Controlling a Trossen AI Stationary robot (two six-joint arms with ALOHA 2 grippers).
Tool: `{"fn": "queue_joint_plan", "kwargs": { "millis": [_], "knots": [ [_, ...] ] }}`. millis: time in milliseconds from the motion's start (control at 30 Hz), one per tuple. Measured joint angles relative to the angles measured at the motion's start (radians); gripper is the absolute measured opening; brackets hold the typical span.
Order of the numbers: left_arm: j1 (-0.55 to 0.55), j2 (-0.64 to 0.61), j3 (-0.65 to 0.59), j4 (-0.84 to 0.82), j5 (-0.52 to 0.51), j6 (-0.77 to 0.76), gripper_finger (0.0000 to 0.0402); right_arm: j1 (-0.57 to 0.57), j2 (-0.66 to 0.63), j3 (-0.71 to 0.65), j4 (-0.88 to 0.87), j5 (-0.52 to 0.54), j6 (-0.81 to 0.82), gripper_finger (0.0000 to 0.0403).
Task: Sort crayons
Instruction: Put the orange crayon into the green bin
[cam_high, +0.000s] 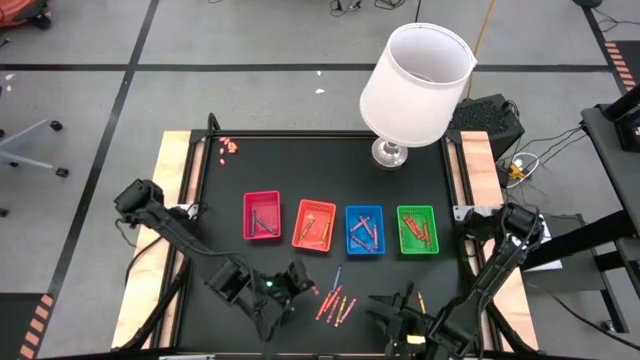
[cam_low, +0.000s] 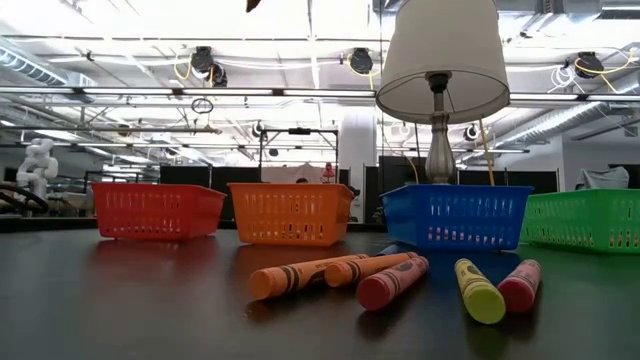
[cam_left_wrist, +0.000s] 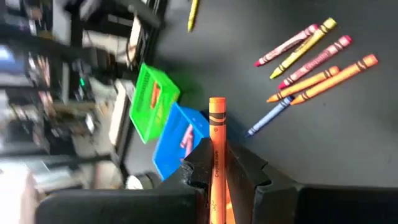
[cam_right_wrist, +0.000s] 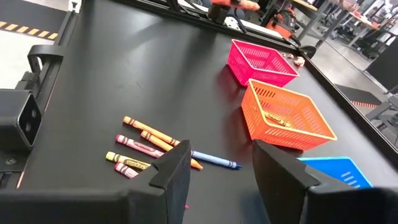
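Left pincer (cam_left_wrist: 217, 163) clamped on orange crayon (cam_left_wrist: 216, 134), lifted off table; right pincer (cam_right_wrist: 221, 165) spread wide, empty

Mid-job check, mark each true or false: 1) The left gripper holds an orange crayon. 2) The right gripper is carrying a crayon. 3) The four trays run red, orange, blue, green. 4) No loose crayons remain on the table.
1) True: the left gripper is shut on an orange crayon.
2) False: the right gripper is open and holds nothing.
3) True: red tray, orange tray, blue tray, green tray.
4) False: loose crayons lie in front of the trays.
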Motion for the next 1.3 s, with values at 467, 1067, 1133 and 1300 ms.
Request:
{"fn": "queue_joint_plan", "kwargs": {
  "millis": [467, 1067, 1133, 1300],
  "knots": [
    [-0.01, 0.0, 0.0, 0.134, 0.0, 0.127, 0.0031, -0.002, 0.0, 0.0, 0.001, 0.0, 0.0, 0.0155],
    [-0.005, 0.0, 0.0, 0.3, 0.006, -0.555, 0.0031, -0.024, 0.0, 0.0, 0.029, 0.0, -0.003, 0.0155],
    [-0.002, 0.0, 0.0, 0.301, 0.006, -0.633, 0.0031, -0.038, 0.0, 0.0, 0.04, 0.0, 0.012, 0.0155],
    [0.015, 0.0, 0.0, 0.301, 0.005, -0.809, 0.0031, -0.089, 0.0, 0.0, 0.087, 0.001, 0.051, 0.0155]
  ]
}}
